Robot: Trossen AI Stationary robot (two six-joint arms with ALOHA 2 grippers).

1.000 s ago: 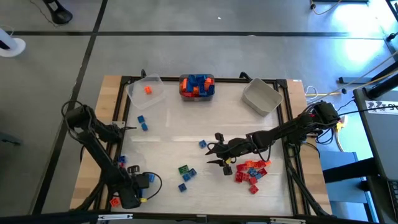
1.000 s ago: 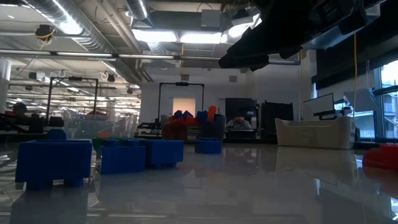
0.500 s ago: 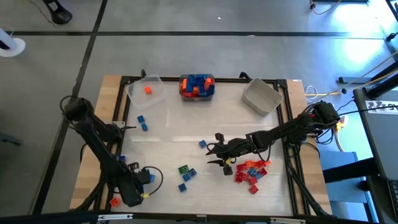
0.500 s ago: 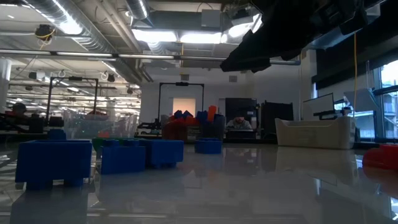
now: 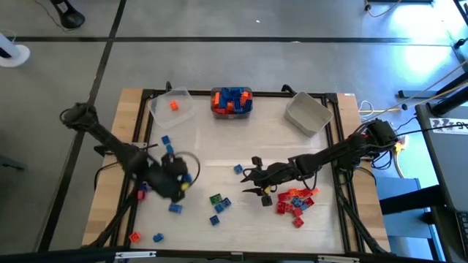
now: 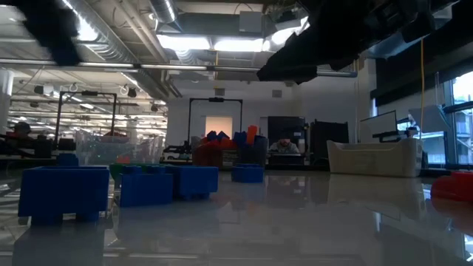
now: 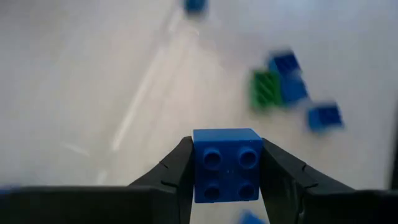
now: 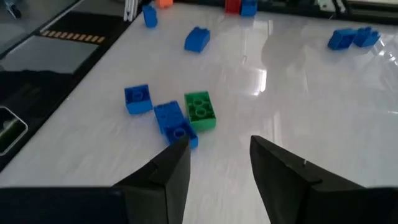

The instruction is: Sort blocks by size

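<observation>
Left pincer (image 7: 225, 163) lifted blue brick (image 7: 226, 165), swung from near corner inward

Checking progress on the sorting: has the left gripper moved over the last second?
Yes. The left gripper, holding a blue block, has moved from the table's near-left corner inward, toward the clear bin.

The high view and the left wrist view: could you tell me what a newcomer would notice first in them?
Probably the left gripper, clamped on a blue four-stud brick and held above the table's left half. Next, the pile of red bricks near the front right, with the right gripper open beside it. At the back edge, a bin heaped with blue and orange bricks stands out.
</observation>
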